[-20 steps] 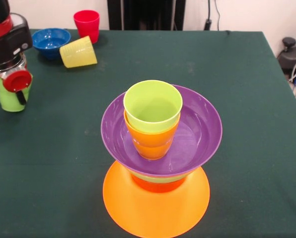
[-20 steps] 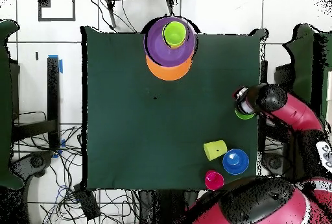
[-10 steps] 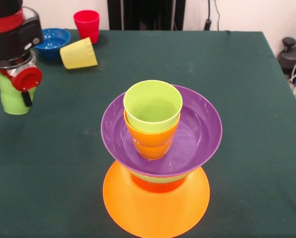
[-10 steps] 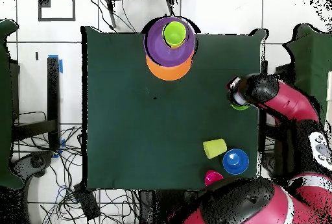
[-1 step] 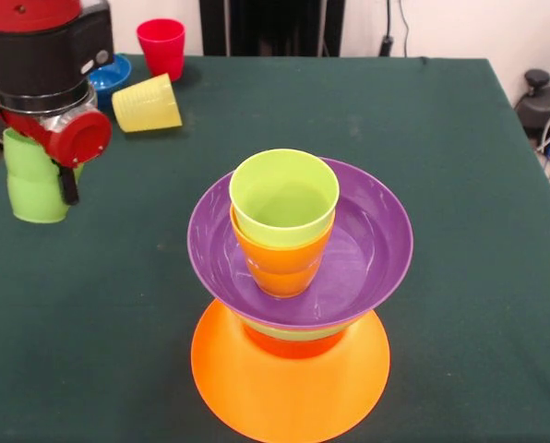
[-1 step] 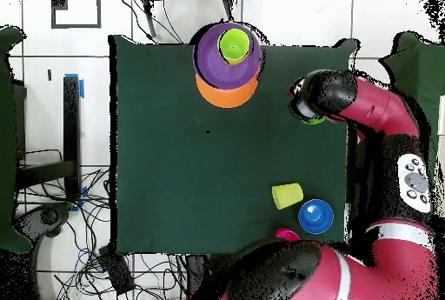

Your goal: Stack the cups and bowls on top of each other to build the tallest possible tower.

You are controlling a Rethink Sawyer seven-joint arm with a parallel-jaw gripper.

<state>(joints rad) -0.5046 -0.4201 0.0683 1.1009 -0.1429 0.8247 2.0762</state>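
Tower (image 5: 293, 305) stands on the green tabletop (image 5: 460, 185): orange bowl (image 5: 289, 383) at the base, purple bowl (image 5: 367, 249) above, orange cup (image 5: 280, 263) and lime cup (image 5: 284, 196) nested on top. My tool (image 5: 44, 161) grips the green cup (image 5: 33, 185), clear of the tabletop. Yellow cup (image 5: 148, 101) lies tipped beside the blue bowl (image 5: 116, 72) and red cup (image 5: 161, 42).

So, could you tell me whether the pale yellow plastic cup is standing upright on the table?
No, the pale yellow plastic cup lies tipped on its side beside the blue bowl.
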